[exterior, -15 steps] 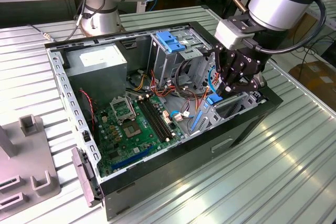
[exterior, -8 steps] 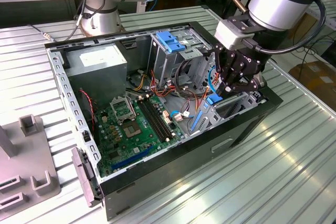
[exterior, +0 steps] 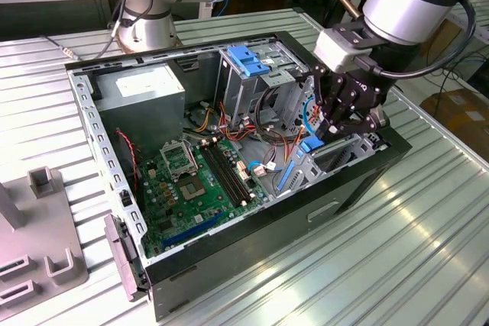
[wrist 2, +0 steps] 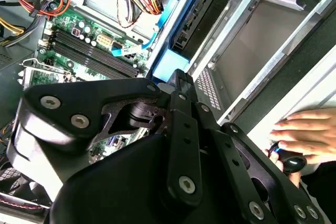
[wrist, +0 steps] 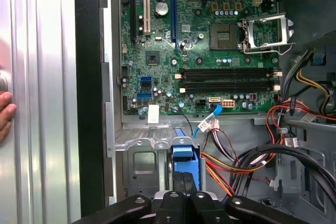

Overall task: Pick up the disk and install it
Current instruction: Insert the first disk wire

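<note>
Disk with blue plastic rails (wrist: 185, 156) touches my closed black pincer (wrist: 185, 178), so I think pushing straight and slow into the grey metal bay (wrist: 137, 167) works best.

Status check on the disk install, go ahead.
Gripper low inside the case, at the drive bay. Disk: blue end right at its tip. Cable bundle close alongside; a hand rests outside the case.

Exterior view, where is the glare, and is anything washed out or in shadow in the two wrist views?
Exterior view: bright glare streaks cross the ribbed table at that view's right; the motherboard is evenly lit. Second wrist view: the table by a person's hand is washed out almost white. First wrist view: the motherboard is evenly lit, with no glare.
</note>
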